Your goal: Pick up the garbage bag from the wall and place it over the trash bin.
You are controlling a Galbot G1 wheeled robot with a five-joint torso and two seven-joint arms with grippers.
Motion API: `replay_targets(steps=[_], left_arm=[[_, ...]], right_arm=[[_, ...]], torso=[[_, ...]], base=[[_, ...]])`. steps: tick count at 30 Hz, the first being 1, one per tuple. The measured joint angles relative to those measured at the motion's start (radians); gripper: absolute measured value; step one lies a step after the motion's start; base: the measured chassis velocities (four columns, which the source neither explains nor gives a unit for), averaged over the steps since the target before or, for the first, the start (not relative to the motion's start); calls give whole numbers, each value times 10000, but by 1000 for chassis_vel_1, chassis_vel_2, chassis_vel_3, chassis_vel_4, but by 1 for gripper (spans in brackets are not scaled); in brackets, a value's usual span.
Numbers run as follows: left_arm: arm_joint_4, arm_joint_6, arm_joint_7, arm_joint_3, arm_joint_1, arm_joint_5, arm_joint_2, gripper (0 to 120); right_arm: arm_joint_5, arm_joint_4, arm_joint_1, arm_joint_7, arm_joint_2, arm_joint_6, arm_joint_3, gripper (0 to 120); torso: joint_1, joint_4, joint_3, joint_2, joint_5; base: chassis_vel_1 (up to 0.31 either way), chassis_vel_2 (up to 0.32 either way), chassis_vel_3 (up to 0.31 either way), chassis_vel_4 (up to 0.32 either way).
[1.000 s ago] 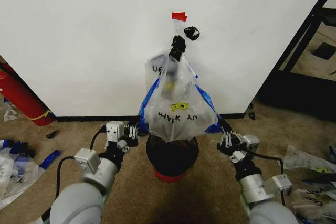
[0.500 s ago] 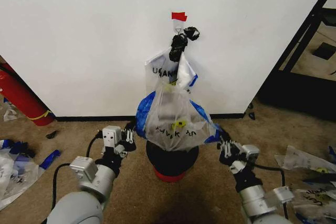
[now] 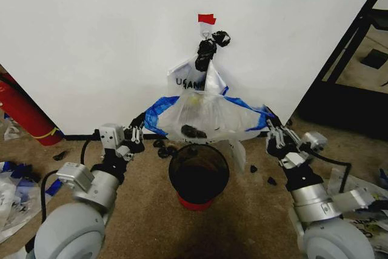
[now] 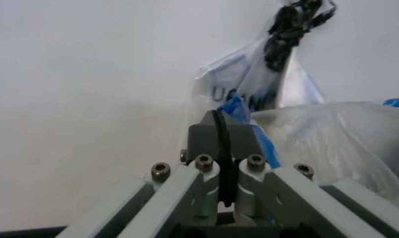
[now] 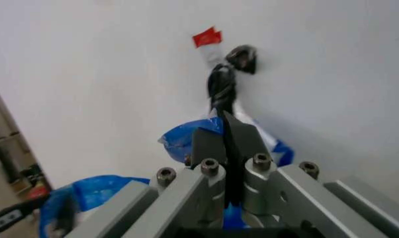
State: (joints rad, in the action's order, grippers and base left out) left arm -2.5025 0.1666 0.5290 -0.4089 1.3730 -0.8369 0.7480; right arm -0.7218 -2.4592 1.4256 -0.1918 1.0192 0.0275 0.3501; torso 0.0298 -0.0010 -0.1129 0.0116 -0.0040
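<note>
While both end effectors pinch the garbage bag (image 3: pixel 206 116) above the trash bin (image 3: pixel 198 173), black scraps (image 3: pixel 165 148) litter the carpet.

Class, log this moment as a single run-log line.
left tool: shut on garbage bag | right tool: same | bag: stretched above trash bin

White wall (image 3: pixel 91 40) straight ahead, a black baseboard (image 3: pixel 73 137) running along its foot, and brown carpet (image 3: pixel 242 216) spreading out below. Off to the left a red cylinder (image 3: pixel 21 113) leans at the wall, with plastic scraps (image 3: pixel 15 195) strewn on the floor beside it. On the right stands a black frame (image 3: pixel 354 34), perhaps shelving, with more plastic (image 3: pixel 357 189) nearby.
</note>
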Motion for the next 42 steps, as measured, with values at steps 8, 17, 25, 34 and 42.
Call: replay_targets(steps=[8,17,25,34,42], left_arm=[[8,120,25,-1444,554,-697,-63,0],[11,359,98,-1756,-531,-2164,-1120,0],[15,1003,526,-1126,-2379,-4907,-1881,0],[17,2011,1707,268,-3788,-6780,-1803,0],[26,3222,2731,1029,-2055,-7736,-1109,0]], right_arm=[[-1651,-427,-359,-321,-498,-574,157,0],[-3013,-441,-496,-478,-1397,-1064,1299,0],[-4684,-435,-111,-942,-1884,-1861,2384,0],[-5318,-424,-99,-1695,-1427,-2579,1902,0],[-4733,-193,0,-2657,-752,-3742,43,0]], torso=[[0,-1,1,0,-2],[0,-3,1,0,0],[0,-3,0,0,-1],[0,-3,1,0,0],[0,-3,2,0,0]], base=[[0,0,0,0],[0,0,0,0],[0,0,0,0],[0,0,0,0],[0,0,0,0]])
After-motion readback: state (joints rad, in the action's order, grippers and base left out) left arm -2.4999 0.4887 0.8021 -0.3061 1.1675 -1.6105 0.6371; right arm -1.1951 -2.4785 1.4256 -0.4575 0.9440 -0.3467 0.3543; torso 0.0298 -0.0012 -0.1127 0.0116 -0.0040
